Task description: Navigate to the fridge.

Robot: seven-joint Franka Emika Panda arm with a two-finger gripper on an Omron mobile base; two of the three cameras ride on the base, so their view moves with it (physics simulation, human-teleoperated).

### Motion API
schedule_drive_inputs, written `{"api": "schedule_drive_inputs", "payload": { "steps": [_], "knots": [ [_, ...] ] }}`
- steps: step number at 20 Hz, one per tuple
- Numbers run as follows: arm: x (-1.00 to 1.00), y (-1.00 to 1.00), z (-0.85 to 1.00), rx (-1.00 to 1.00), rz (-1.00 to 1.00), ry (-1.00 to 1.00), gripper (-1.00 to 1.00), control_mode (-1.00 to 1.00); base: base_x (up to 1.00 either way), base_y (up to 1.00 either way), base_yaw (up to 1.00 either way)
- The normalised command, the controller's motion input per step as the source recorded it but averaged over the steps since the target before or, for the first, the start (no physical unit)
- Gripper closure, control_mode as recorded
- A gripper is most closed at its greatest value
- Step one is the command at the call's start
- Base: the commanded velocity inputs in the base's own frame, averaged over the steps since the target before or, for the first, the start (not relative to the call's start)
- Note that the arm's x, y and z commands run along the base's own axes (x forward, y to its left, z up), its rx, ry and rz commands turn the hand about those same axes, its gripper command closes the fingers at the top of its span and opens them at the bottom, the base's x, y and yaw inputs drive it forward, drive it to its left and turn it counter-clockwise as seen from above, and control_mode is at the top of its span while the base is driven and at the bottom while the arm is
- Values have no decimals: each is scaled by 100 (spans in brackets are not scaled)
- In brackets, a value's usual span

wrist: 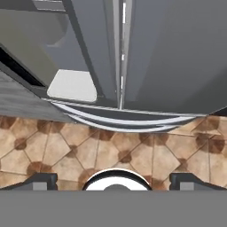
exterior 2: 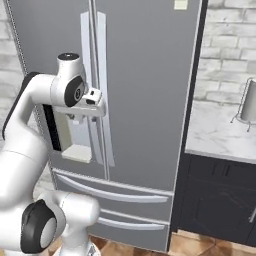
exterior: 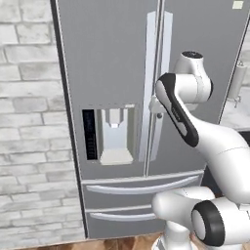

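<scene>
**Fridge reached: base parked close before the French doors**

The fridge (exterior: 117, 73) is seen directly ahead of the claw (wrist: 113, 179), tall and grey, its two doors meeting at a seam that runs almost in line with the claw's own axis in the hand view. The long vertical handles (exterior 2: 95, 75) are found just beyond the wrist, close to it but not touched as far as can be judged. The water and ice dispenser (exterior: 113, 134), with its black panel, is set in the left door, ahead and to the left of the claw. The two bottom drawers (exterior: 141, 185) lie ahead of and below the claw, above the brown tiled floor (wrist: 146, 155) over which the claw is pointed.

To the right of the claw, well apart, a pale counter (exterior 2: 220, 132) is carried on dark cabinets, with a paper towel roll stood on it. A grey brick wall (exterior: 29, 122) is seen to the left.

The claw is held wide apart, its dark tips at the two lower corners of the hand view, and nothing is gripped.

The navigation step is judged all but complete: the fridge is squarely faced at close range. At most a small settling of the base is called for next, with care that the raised elbow and wrist are not driven into the handles.
</scene>
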Motion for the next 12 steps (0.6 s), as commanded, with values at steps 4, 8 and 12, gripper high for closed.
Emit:
{"api": "schedule_drive_inputs", "payload": {
  "steps": [4,8,12],
  "knots": [
    [0,0,0,0,0,0,-100,100,46,11,-9],
    [0,0,0,0,0,0,-100,100,45,10,-8],
    [0,0,0,0,0,0,-100,100,36,4,-6]
  ]
}}
